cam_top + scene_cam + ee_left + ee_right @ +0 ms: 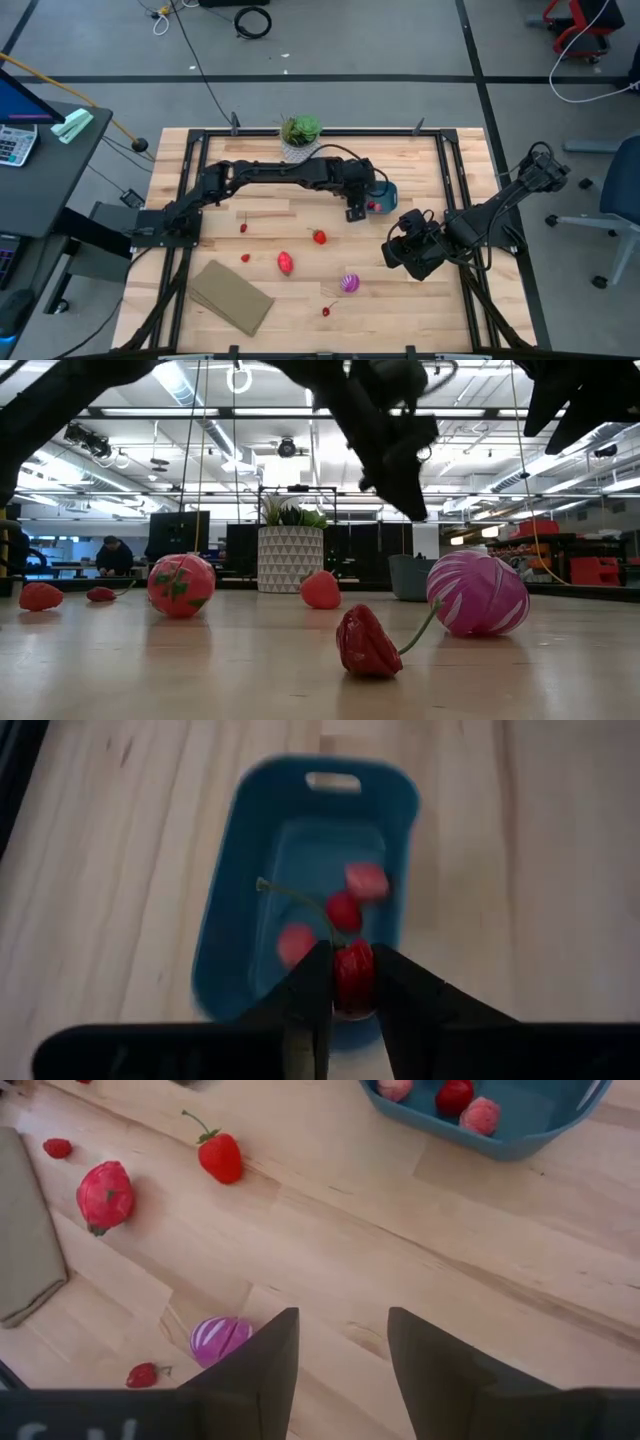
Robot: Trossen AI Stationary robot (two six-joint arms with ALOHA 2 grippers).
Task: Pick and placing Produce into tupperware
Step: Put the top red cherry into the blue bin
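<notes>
Hovering over the tub [310, 890], my left gripper [343, 982] is pinching a red cherry [352, 975], ready to drop it in. Three red pieces are lying inside already. My right gripper [343, 1342] is waiting near the table's right side, fingers spread, holding nothing. Six pieces are waiting on the table: the striped fruit [349, 283], a strawberry [319, 237], the big red one [285, 263] and three small reds. I am judging the job under halfway done.
</notes>
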